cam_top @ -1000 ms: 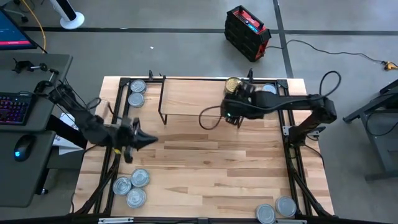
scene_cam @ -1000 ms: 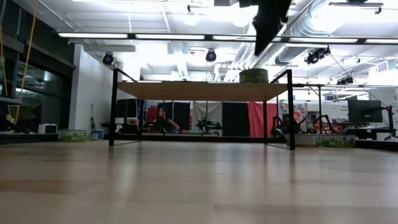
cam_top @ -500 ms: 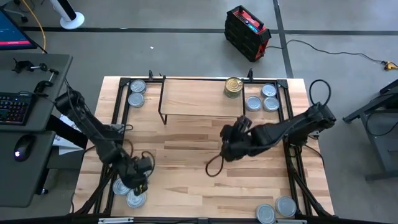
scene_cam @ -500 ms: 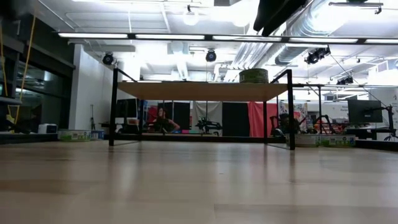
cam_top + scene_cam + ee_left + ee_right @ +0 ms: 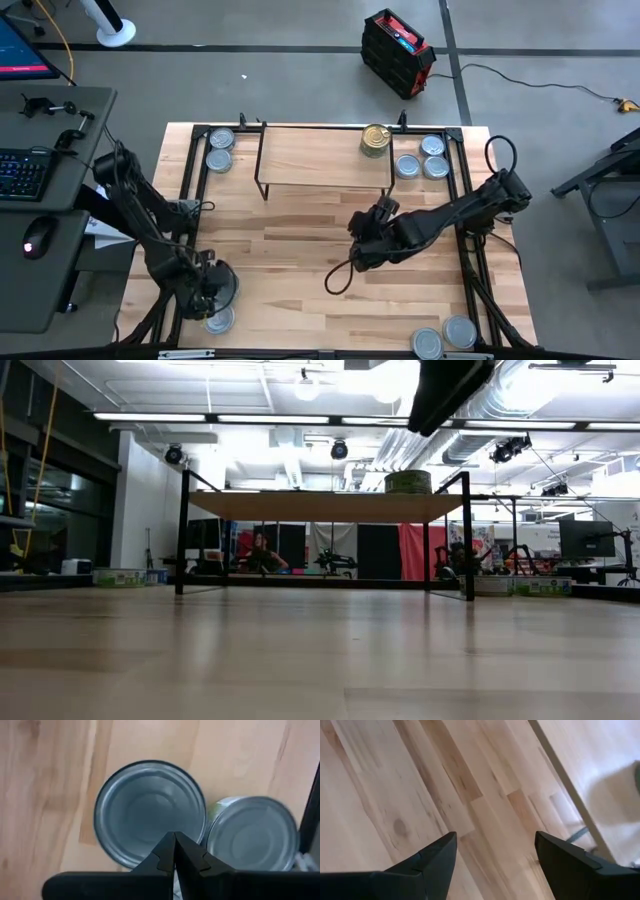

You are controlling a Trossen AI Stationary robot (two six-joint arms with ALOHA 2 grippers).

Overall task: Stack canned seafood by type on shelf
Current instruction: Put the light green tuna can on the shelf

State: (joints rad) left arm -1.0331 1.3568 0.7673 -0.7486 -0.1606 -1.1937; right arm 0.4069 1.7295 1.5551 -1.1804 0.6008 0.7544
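Note:
My left gripper [image 5: 175, 840] is shut and points down over a silver-lidded tin [image 5: 150, 810] at the table's near-left corner, with a second tin [image 5: 252, 832] beside it. In the high view the left gripper [image 5: 207, 290] covers most of this group, and one tin [image 5: 218, 320] shows on its near side. My right gripper [image 5: 362, 247] is open over bare wood at mid-table, holding nothing. The gold tin [image 5: 375, 140] stands upright on the shelf [image 5: 320, 160] at its far-right corner; the low view also shows the gold tin [image 5: 408, 482] on the shelf board [image 5: 320, 507]. My left gripper's shut fingertips [image 5: 172, 845] point down from above over the edge of the silver tin's lid [image 5: 150, 810]. I cannot tell whether they touch it.
Two tins [image 5: 219, 148] sit at the far left beside the shelf, three tins [image 5: 422, 160] at the far right, and two tins [image 5: 445, 337] at the near-right corner. Black frame rails [image 5: 190, 200] run along both table sides. A loose cable [image 5: 340, 275] hangs by my right gripper.
My left gripper has moved from mid-left toward the table's near edge and tipped down over the near-left tins. My right gripper has drawn back from the gold tin on the shelf toward the near edge, to mid-table. The gold tin has stayed on the shelf.

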